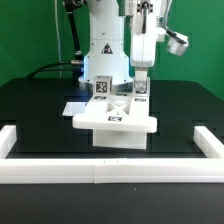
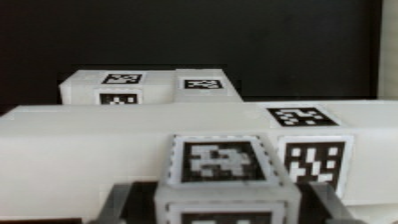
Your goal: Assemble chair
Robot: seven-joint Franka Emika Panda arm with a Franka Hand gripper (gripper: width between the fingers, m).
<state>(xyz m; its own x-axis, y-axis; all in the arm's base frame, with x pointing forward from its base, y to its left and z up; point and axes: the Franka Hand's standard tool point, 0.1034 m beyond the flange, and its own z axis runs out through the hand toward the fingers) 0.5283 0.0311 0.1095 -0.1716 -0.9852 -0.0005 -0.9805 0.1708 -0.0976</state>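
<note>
The chair is mostly joined together from white tagged parts. In the exterior view the flat slab (image 1: pixel 115 123) lies in the middle of the black table. My gripper (image 1: pixel 141 96) comes down at the slab's back right corner, shut on a small tagged block (image 1: pixel 140 100) that sits against the slab. Another tagged chair part (image 1: pixel 100 88) stands upright behind the slab on the exterior view's left. In the wrist view the block (image 2: pixel 222 160) sits between my dark fingers (image 2: pixel 132 200), with the slab (image 2: pixel 107 135) just beyond it and the other part (image 2: pixel 151 88) farther off. My gripper (image 2: pixel 222 208) grips the block's sides.
White border rails run along the front (image 1: pixel 100 172), the exterior view's left (image 1: pixel 10 140) and right (image 1: pixel 205 142) of the table. A thin flat white sheet (image 1: pixel 71 107) lies beside the slab on the exterior view's left. The robot's base (image 1: pixel 100 45) stands behind the parts.
</note>
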